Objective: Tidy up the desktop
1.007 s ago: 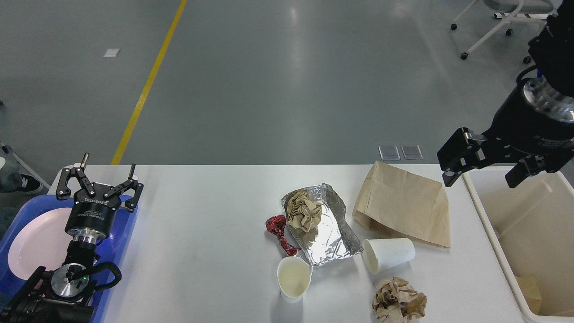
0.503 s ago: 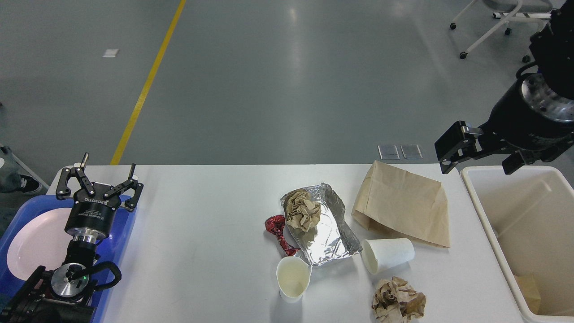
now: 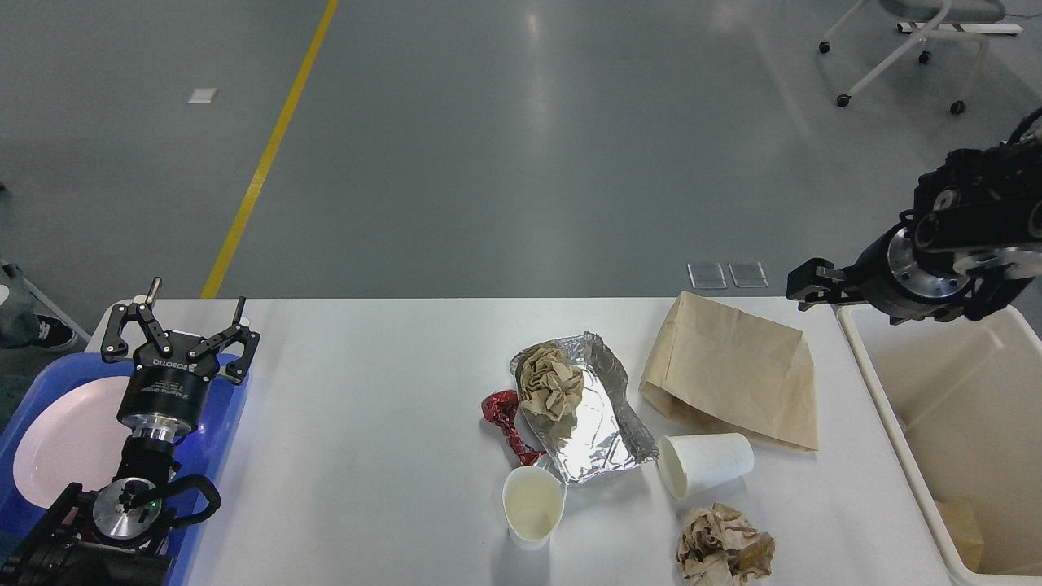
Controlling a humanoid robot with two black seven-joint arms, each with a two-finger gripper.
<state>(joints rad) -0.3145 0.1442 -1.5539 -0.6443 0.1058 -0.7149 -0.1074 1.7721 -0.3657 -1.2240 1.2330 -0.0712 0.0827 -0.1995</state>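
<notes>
The white desktop [image 3: 366,423] carries loose litter around its middle. A foil tray [image 3: 598,423] holds a crumpled brown paper ball [image 3: 551,381], and a red foil wrapper [image 3: 505,419] lies against its left side. One paper cup [image 3: 533,505] stands upright, while another [image 3: 704,462] lies on its side. Near the front edge is a second paper ball [image 3: 724,553]. A flat brown paper bag [image 3: 733,370] rests at the back right. My left gripper [image 3: 196,297] is open and empty above the blue tray. My right gripper [image 3: 814,286] hovers past the bag's far right corner, seen edge-on.
A cream bin [image 3: 887,415] stands off the desktop's right end with a brown scrap [image 3: 961,521] at its bottom. A blue tray [image 3: 228,423] holding a white plate [image 3: 65,439] sits at the left end. A wheeled chair base [image 3: 895,49] stands on the floor beyond.
My right arm has swung back and turned its wrist, so the gripper that showed two spread fingers over the bin now appears edge-on. The left arm and the litter have not moved.
</notes>
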